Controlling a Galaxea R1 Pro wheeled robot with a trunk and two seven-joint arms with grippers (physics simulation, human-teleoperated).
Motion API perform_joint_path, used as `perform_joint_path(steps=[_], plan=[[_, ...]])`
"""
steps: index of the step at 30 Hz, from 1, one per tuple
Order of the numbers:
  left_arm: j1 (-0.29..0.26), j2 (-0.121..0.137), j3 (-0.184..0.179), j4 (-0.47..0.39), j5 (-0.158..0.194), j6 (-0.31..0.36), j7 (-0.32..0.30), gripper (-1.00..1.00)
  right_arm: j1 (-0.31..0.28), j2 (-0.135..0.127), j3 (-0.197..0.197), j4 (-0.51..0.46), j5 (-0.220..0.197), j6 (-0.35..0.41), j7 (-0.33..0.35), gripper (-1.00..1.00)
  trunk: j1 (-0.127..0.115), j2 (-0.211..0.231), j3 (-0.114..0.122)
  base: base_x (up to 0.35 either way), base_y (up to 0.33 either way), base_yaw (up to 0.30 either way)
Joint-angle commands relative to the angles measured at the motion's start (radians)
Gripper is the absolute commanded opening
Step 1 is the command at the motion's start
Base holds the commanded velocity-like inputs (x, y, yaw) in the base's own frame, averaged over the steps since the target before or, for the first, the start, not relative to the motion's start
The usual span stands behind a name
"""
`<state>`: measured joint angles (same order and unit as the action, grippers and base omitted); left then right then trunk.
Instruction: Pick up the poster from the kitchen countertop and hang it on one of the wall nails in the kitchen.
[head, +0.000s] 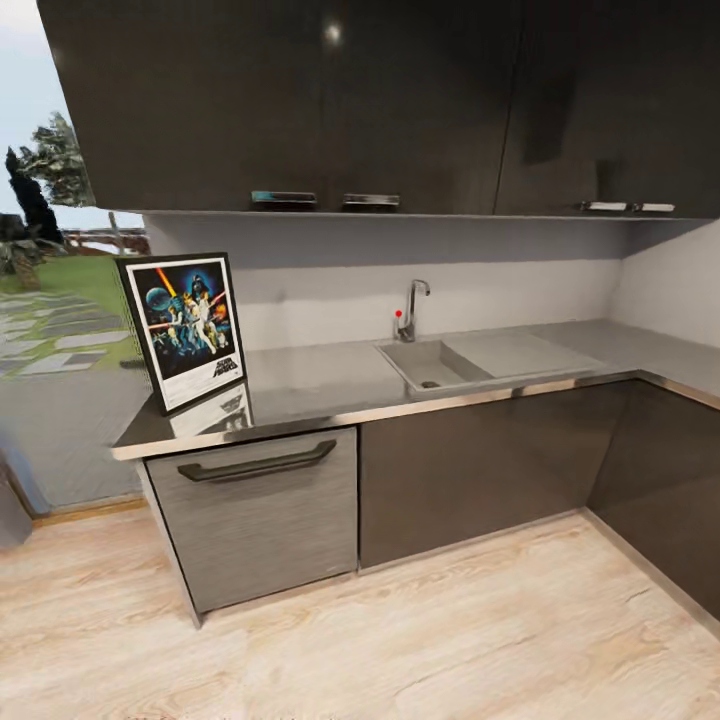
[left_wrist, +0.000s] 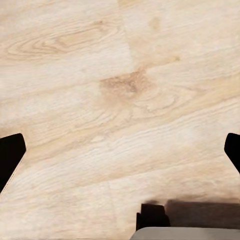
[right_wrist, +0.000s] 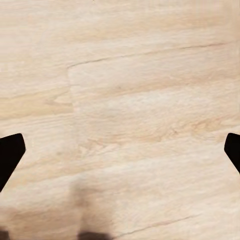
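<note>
— Over the pale wood floor (left_wrist: 120, 90), how do the hands sit?
— Left hand (left_wrist: 120, 150) is spread wide, its dark fingertips (left_wrist: 10, 152) at the frame's edges, nothing between them. Right hand (right_wrist: 120, 150) is the same, over bare planks.
— And the poster (head: 184, 328)?
— Upright on the bench (head: 320, 385), at its left end, leaning slightly back, its reflection on the steel. The sink (head: 430, 362) and tap (head: 412, 308) sit well apart to its right, under dark upper cabinets (head: 380, 100).
</note>
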<state>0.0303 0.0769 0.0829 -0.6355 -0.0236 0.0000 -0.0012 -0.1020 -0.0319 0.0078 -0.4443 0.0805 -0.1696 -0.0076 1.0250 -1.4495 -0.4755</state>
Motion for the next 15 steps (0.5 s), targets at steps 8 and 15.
perform_joint_path(steps=[8, 15], plan=[[0.0, 0.0, 0.001, -0.002, -0.002, 0.0, 0.0, 1.0, 0.0, -0.005, -0.004, 0.003, 0.053, 0.001, 0.004, 1.0, 0.0, -0.001, -0.002, 0.0, 0.324, 0.115], [0.0, 0.0, 0.001, -0.001, -0.002, 0.0, 0.0, 1.0, -0.001, -0.01, -0.01, 0.003, 0.053, 0.001, 0.003, 1.0, 0.0, -0.001, -0.002, 0.0, 0.332, 0.009]])
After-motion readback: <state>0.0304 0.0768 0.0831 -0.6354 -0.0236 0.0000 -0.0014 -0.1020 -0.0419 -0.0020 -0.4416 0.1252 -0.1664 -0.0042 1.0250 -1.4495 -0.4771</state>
